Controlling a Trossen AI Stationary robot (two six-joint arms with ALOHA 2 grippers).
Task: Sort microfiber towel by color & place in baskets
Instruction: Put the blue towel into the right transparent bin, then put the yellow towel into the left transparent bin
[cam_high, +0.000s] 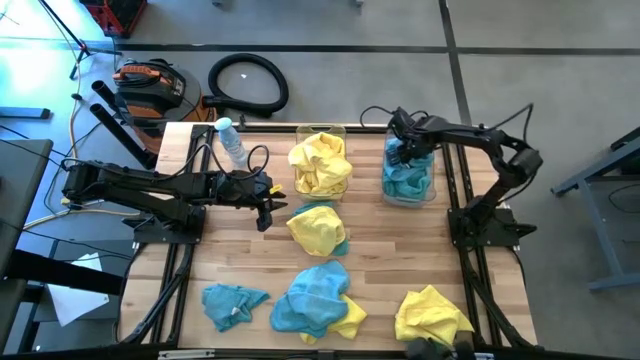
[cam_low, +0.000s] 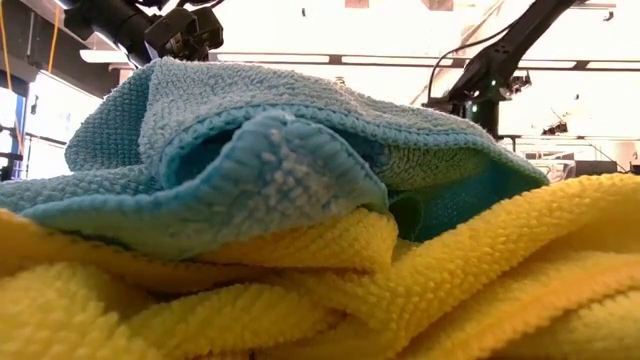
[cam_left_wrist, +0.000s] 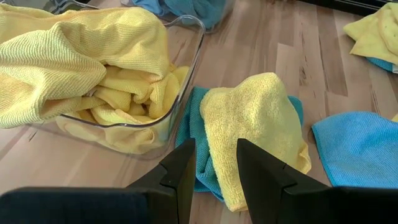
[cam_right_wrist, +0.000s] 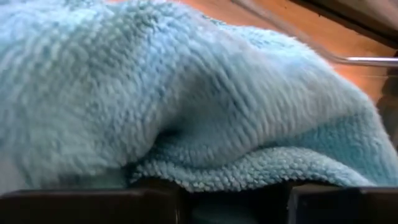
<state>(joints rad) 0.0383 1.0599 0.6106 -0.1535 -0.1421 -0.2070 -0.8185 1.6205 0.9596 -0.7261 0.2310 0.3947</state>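
Two clear baskets stand at the table's far side. The left basket (cam_high: 320, 131) (cam_left_wrist: 196, 37) holds yellow towels (cam_left_wrist: 81, 68). The right basket (cam_high: 409, 196) holds teal towels (cam_high: 410, 180). My right gripper (cam_high: 403, 152) (cam_right_wrist: 236, 194) reaches down into the right basket, part open at a teal towel (cam_right_wrist: 186, 93). My left gripper (cam_high: 265, 210) (cam_left_wrist: 216, 148) hovers open, just left of a yellow towel (cam_high: 318, 228) (cam_left_wrist: 249, 118) that lies on a teal one (cam_left_wrist: 191, 127). My right gripper has bunched teal cloth (cam_right_wrist: 230, 177) between its two fingers, coming from above and pointing steeply down into the basket. The cloth fills the wrist view, so which edge or how many layers it has cannot be told. The towel rests on the teal heap inside the basket.
Near the front edge lie a teal towel (cam_high: 232, 303), a teal towel over a yellow one (cam_high: 315, 298) (cam_low: 280, 140), and a yellow towel (cam_high: 432, 315). A clear bottle (cam_high: 231, 140) stands at the far left. Bare wood shows between the towels.
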